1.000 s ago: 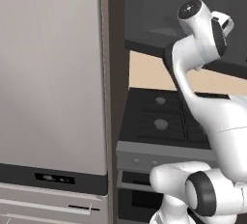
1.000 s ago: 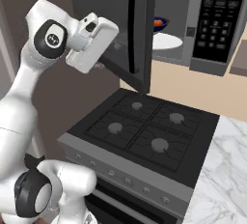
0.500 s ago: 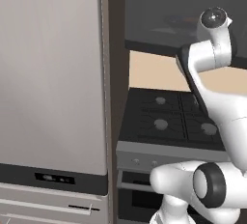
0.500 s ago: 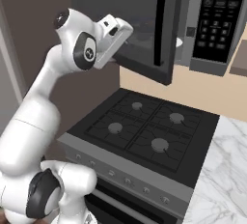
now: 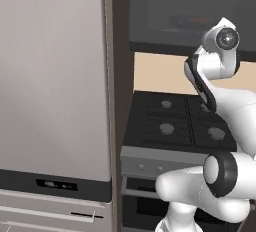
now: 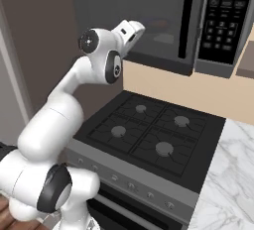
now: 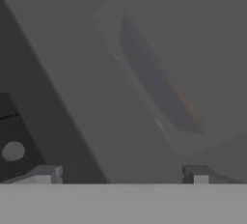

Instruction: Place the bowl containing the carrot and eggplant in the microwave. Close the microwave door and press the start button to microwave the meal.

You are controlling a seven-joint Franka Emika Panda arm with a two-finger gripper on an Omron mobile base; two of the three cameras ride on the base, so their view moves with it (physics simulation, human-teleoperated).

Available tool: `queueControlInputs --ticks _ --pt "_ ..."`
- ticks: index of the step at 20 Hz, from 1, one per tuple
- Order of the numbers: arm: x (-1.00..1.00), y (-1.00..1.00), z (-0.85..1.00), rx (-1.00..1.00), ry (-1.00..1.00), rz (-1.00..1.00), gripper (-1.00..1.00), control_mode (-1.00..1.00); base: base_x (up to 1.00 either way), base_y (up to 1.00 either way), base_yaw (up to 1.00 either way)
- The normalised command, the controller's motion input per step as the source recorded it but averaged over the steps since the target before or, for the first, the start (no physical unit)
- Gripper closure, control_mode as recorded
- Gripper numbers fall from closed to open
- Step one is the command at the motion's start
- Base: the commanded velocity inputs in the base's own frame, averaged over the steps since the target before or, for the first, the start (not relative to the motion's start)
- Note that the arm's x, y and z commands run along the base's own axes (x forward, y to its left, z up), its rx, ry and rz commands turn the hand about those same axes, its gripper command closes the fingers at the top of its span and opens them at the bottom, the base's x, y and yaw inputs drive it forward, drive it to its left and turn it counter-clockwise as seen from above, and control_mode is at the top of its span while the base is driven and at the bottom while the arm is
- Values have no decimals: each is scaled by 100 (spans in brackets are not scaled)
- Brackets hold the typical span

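Dark grey microwave door (image 6: 134, 18) shut over the microwave (image 6: 163, 21), blue bowl (image 6: 159, 25) dimly visible inside through tinted window, gripper (image 7: 120, 175) right against the door, jaws spread wide, empty

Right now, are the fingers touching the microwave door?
Cannot tell. The hand view shows the open fingers close before the microwave door, but neither contact nor gap is plain.

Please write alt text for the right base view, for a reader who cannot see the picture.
The white robot arm holds its open gripper against the microwave door, which looks closed or nearly so; the bowl shows faintly through the tinted window. The control panel is right of the door, and a black four-burner stove sits below, beside a marble counter.
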Motion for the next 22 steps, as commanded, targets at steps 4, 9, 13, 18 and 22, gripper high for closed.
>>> queueControlInputs --ticks 4,9,13,18,22 --pt "79 0 0 0 -11 7 -100 -100 0 0 0" --pt "60 0 0 0 -2 2 -100 -100 0 0 0" --pt "16 -3 20 -1 3 0 -100 -100 0 0 0" --pt "-60 -17 23 -6 16 1 -100 -100 0 0 0" --pt "-96 -30 17 -8 17 5 -100 -100 0 0 0"
